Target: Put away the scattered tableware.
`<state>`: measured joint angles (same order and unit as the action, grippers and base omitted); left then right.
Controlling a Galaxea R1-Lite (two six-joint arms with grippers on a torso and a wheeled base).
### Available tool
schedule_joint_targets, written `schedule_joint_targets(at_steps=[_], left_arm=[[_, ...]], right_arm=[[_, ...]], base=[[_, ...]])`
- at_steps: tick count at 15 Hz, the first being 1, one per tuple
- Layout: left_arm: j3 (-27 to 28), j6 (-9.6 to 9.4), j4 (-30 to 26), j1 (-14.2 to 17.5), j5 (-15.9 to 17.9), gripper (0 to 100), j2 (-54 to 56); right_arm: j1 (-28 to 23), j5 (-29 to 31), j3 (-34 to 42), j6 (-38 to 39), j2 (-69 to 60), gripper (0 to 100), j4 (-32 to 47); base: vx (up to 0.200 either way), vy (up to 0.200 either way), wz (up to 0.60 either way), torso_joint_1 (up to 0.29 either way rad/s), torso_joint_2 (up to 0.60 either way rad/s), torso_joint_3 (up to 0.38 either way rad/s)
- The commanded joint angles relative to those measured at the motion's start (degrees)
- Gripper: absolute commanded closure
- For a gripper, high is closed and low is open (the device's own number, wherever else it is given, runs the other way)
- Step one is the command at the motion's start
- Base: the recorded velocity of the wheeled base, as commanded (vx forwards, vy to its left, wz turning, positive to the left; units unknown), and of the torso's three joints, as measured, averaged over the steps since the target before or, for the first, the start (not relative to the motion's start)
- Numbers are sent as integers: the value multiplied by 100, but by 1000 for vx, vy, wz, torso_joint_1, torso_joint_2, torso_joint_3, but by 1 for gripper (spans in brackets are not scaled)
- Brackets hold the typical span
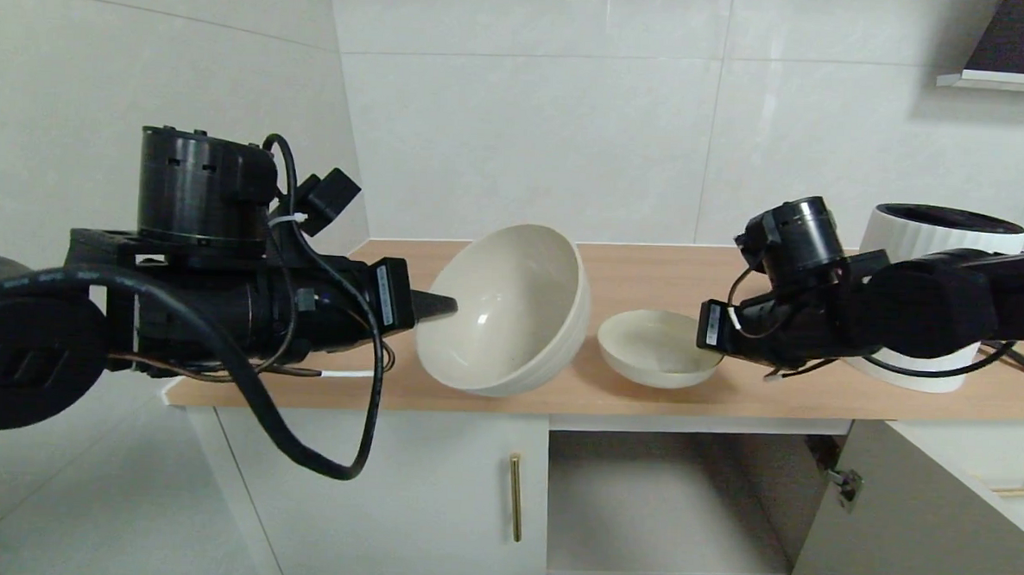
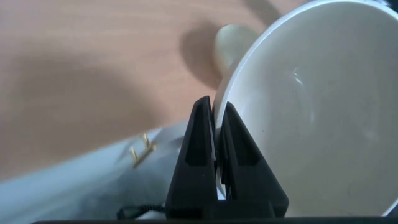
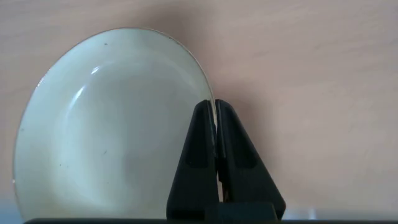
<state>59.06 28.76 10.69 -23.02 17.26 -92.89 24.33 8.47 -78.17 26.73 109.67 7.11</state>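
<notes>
A large cream bowl hangs tipped on its side above the wooden counter, held by its rim in my left gripper. In the left wrist view the left gripper is shut on the rim of the large bowl. A smaller shallow cream bowl rests on the counter to the right. My right gripper is at its right rim. The right wrist view has the right gripper shut on the rim of the small bowl.
A white ribbed round container stands on the counter behind my right arm. Below the counter is an open cabinet with a shelf, its door swung open at right. A closed door with a gold handle is to the left.
</notes>
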Motion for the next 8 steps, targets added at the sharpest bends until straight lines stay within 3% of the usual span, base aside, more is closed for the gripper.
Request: schedule_joint_targets(at_steps=[1, 4, 5, 8], left_arm=[[-308, 7, -14, -1, -12, 100, 140], [-563, 7, -41, -1, -39, 100, 307], [-826, 16, -208, 8, -56, 100, 597], [-1090, 25, -542, 8, -65, 100, 825]], right_arm=[[63, -276, 706, 7, -1017, 100, 10], [107, -320, 1137, -19, -1492, 100, 19], [98, -496, 1761, -28, -1896, 100, -52], [274, -645, 2244, -28, -2037, 100, -52]], base=[[0, 0, 0, 0, 0, 0], [0, 0, 0, 0, 0, 0], [0, 0, 0, 0, 0, 0], [0, 0, 0, 0, 0, 0]])
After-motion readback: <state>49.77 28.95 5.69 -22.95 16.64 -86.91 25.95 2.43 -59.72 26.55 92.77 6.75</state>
